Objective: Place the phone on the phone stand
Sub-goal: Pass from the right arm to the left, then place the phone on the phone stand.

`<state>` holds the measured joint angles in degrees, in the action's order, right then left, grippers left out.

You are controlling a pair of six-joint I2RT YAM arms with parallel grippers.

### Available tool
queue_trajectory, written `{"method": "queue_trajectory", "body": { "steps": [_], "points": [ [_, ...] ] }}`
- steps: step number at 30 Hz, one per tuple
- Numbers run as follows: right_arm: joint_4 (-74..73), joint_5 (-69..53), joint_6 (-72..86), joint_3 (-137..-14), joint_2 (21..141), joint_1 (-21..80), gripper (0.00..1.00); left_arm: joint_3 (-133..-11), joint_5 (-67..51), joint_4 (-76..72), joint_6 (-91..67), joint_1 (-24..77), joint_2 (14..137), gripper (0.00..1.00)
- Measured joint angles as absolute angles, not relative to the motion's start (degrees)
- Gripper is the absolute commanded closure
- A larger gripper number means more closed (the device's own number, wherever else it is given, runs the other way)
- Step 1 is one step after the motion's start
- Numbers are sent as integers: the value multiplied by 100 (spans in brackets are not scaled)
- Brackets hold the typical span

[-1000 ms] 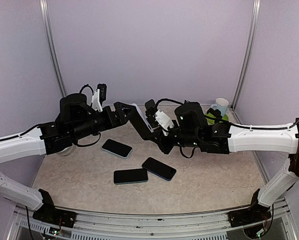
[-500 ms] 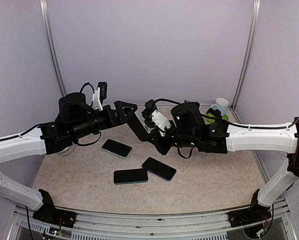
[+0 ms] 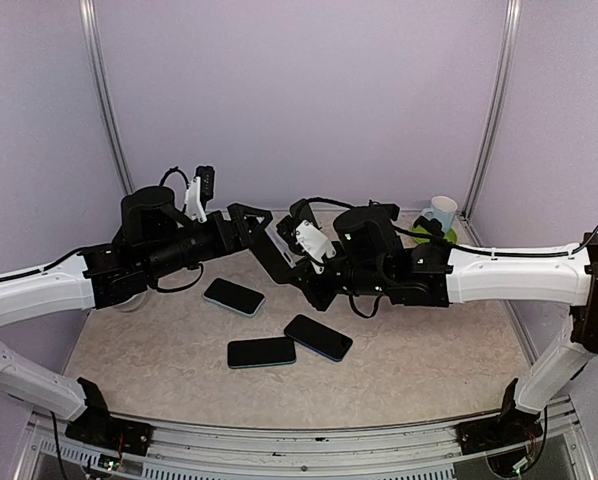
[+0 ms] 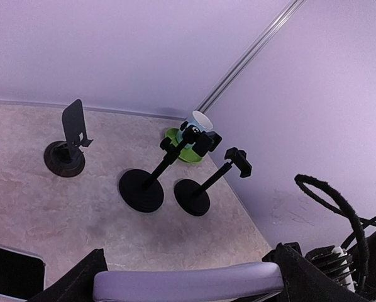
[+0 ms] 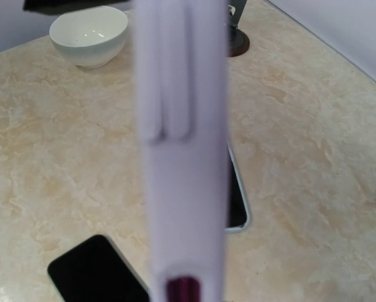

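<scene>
A phone in a lavender case [image 3: 276, 243] hangs in mid-air between both arms, over the back middle of the table. My right gripper [image 3: 301, 272] is shut on its lower end; in the right wrist view the phone [image 5: 182, 157] fills the centre as an upright blurred strip. My left gripper [image 3: 251, 222] straddles the upper end. In the left wrist view the phone's edge [image 4: 175, 281] spans the whole gap and meets both fingers. Three black phone stands show there: a plate-type one [image 4: 66, 141] and two with round bases [image 4: 141, 189] [image 4: 192, 196].
Three dark phones lie flat on the table [image 3: 233, 296] [image 3: 261, 352] [image 3: 318, 337]. A white cup [image 3: 441, 212] sits on a green dish [image 3: 437, 239] at the back right. A white bowl [image 5: 89, 34] stands at the left, by the left arm.
The right arm carried the phone leftward into the left gripper's jaws. The left jaws narrowed slightly around it. The phones on the table did not move.
</scene>
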<state>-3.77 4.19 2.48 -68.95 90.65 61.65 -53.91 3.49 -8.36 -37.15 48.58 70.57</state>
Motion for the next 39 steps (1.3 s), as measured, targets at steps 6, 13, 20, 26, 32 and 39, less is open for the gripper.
{"method": "queue_trajectory", "body": {
  "steps": [6, 13, 20, 26, 32, 39],
  "points": [
    [-405, 438, 266, -6895, 9067, 6171, 100, -5288, 399, -847, -3726, 4851, 7004, 38],
    [-443, 414, 314, -6934, 9107, 6171, 48, -5275, 419, -810, -3726, 4851, 6995, 47],
    [-349, 248, 338, -7089, 9107, 6171, 1, -5334, 714, -150, -3614, 4807, 6995, 47],
    [-318, 62, 351, -7026, 9083, 6165, 0, -5548, 902, 274, -3400, 4342, 6971, 47],
    [-244, -172, 473, -6646, 8858, 5983, 0, -5819, 1138, 755, -3240, 3649, 6969, 47],
    [-150, -283, 703, -6108, 8538, 5535, 0, -6152, 1448, 1310, -3024, 2718, 7135, 48]
  ]
}}
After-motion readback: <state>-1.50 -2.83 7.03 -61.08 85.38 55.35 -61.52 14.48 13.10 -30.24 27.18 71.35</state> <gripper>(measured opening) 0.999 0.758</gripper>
